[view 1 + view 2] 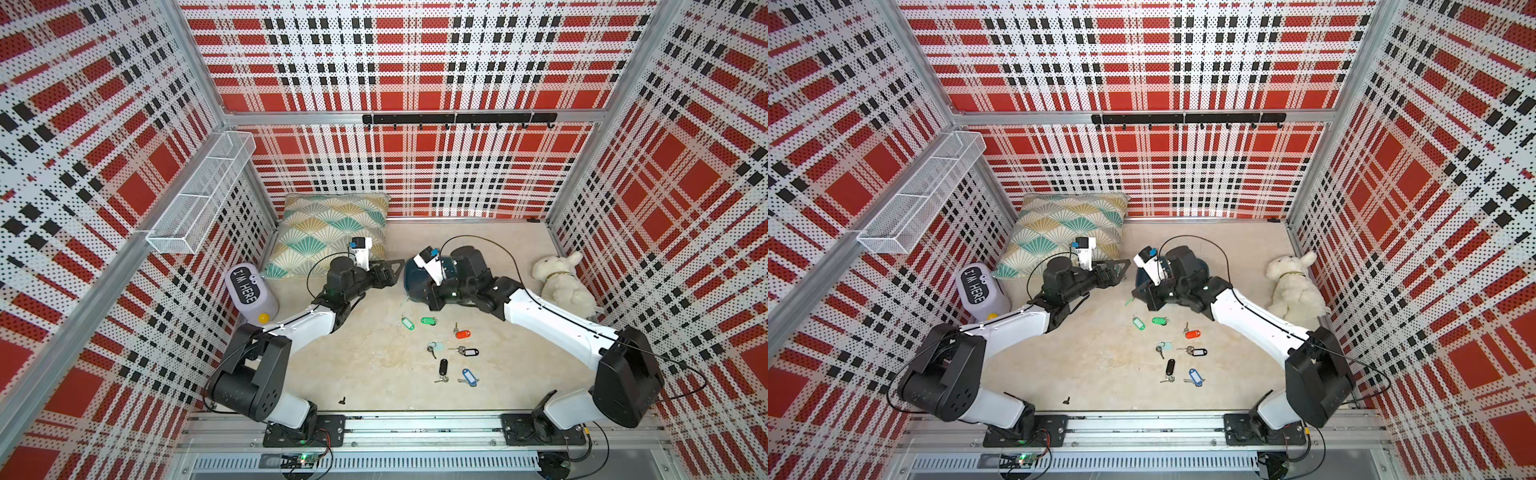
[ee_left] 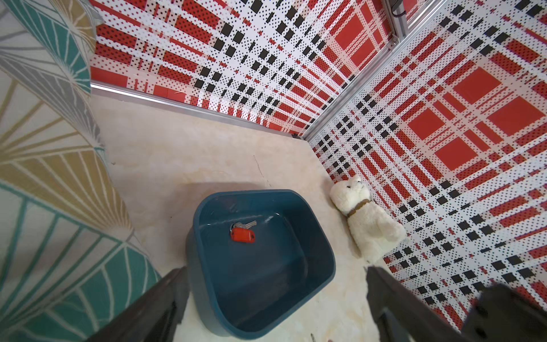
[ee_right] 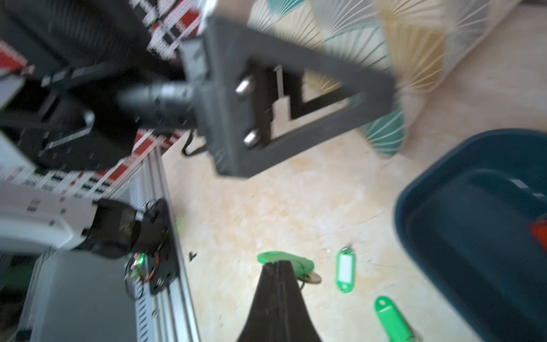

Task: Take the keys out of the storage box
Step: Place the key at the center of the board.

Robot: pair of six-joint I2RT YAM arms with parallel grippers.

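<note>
Found pinched shut on the tag of a green-tagged silver key (image 3: 285, 259): right gripper (image 3: 278, 263), just off the near left corner of the shallow dark teal plastic storage box (image 2: 251, 195). Found spread wide, holding nothing: left gripper (image 2: 275, 269), just beside the box on its left side, pointed toward it. Noted inside the box, apart from both grippers: one red-tagged silver key (image 2: 242, 234). Noted loose in front of the box: seven more tagged keys (image 1: 443, 366), green, red, pale, black, blue. Underneath: pale beige marbled tabletop (image 1: 374, 374). Left of the box: fan-patterned fabric cushion (image 1: 328, 228). Right of it: white plush toy (image 1: 561, 282). All round: red, black and white plaid perforated walls (image 1: 415, 174).
</note>
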